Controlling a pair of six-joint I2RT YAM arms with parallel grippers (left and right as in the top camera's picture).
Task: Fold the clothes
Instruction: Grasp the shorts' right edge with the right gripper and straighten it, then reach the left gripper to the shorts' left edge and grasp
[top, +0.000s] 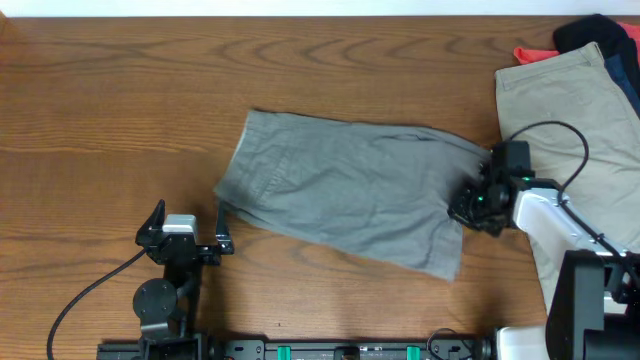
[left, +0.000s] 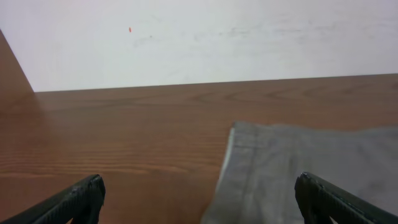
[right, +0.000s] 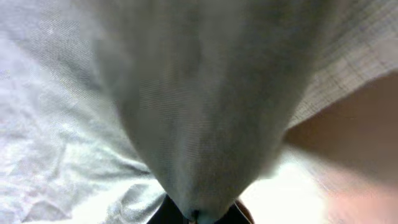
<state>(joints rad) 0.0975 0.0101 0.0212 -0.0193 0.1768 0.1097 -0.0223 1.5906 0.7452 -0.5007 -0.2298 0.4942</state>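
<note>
1. State: grey-green shorts (top: 350, 190) lie spread mid-table (top: 120, 100), long axis left-right and a bit skewed.
2. Right gripper (top: 472, 203) is clamped on their right edge. The wrist view shows fabric bunched and drawn down into the closed fingers.
3. Left gripper (left: 200, 185) is wide open and empty, just off the shorts' near-left corner. The cloth edge sits ahead, closer to its right finger.
4. Step in hand, my read: swing the right end back to straighten the shorts on the table.
5. Lift only enough to free the cloth, then swing that end round so the shorts lie straight.
6. Bring the left gripper in to pin the left edge. Otherwise the whole piece will likely slide on the wood.
7. Risk: with a single-point pinch, the unheld corner of that end will probably lag and leave the edge crooked. Lay it down slowly, then square it up.
8. Keep the right arm off the tan shorts (top: 560, 110) beside it. The red (top: 535, 52) and navy (top: 600, 35) pieces sit beyond.
</note>
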